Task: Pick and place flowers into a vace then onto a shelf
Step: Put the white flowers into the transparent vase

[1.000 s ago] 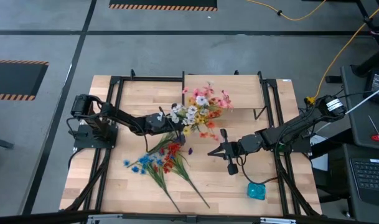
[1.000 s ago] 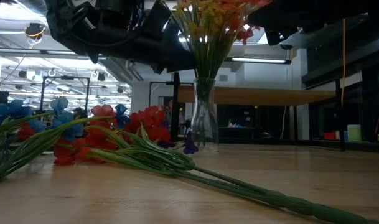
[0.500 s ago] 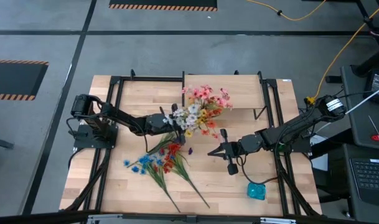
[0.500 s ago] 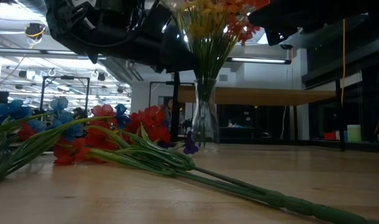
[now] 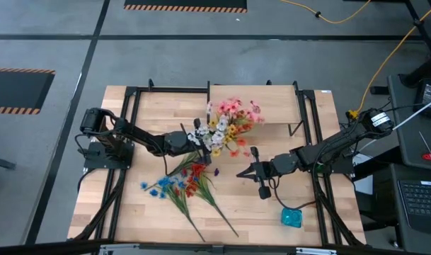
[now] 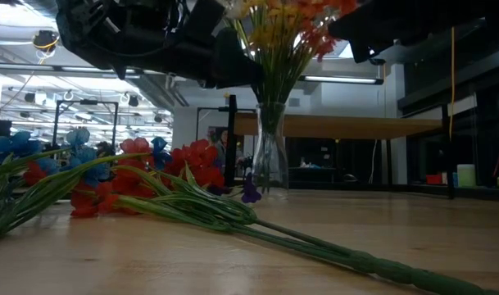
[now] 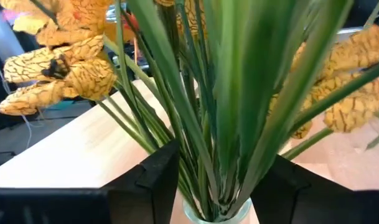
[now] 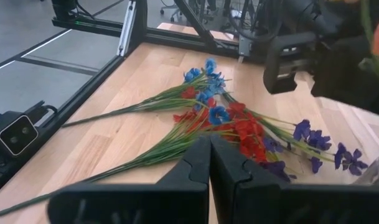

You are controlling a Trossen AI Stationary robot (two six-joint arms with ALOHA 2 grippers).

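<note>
A clear glass vase (image 6: 269, 156) stands on the table with a bunch of flowers (image 5: 226, 126) in it, stems down in its mouth (image 7: 217, 214). My left gripper (image 7: 217, 186) is open and reaches in level from the table's left. Its fingers stand on either side of the green stems (image 7: 223, 124), just above the vase's rim. More flowers (image 5: 187, 185), red, blue and purple, lie loose on the tabletop nearer the front. To their right my right gripper (image 5: 240, 173) hovers shut and holds nothing. The shelf (image 6: 356, 125) stands behind the vase. My left gripper has its fingers (image 7: 155, 180) close against both sides of the stem bunch, coming level from the table's left. Whether they touch the stems I cannot tell. The bunch stands upright in the vase.
A small teal object (image 5: 291, 217) lies near the front right corner. Black frame posts (image 5: 134, 99) run along the table's sides and back. Bare tabletop (image 5: 257, 212) lies between the loose flowers and the teal object.
My left gripper has opened around the stems while staying in place. The bunch has settled in the vase, and its blooms have swung a little toward the table's left. My right arm has kept still.
</note>
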